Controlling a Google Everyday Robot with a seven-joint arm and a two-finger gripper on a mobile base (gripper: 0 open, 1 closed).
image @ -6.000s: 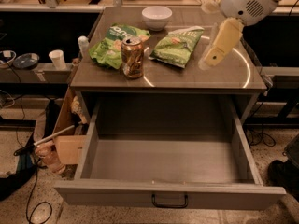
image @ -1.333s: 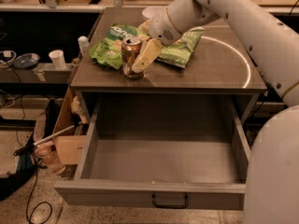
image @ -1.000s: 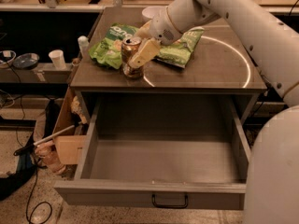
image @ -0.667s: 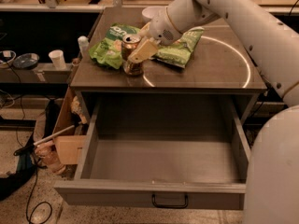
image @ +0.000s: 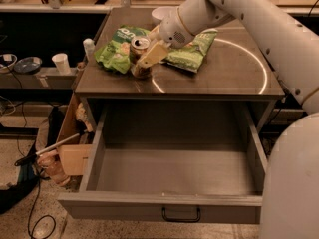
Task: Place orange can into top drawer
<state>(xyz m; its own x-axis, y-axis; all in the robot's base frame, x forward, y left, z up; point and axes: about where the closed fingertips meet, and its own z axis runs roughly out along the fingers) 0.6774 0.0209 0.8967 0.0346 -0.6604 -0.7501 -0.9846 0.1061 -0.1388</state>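
The small coppery-orange metal drink can (image: 139,44) with a silver pull-tab top stands upright near the front left of the counter (image: 219,78), the tool (image: 148,59) right against its side. Below it, the wide shallow grey drawer (image: 174,173) stands pulled out, its small black handle (image: 181,214) centred on the front panel.

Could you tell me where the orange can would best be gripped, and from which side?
Probably across the orange can's round side wall at mid-height, coming from the camera view's right, where the gripper is. The can stands upright, with a green chip bag close on its left.
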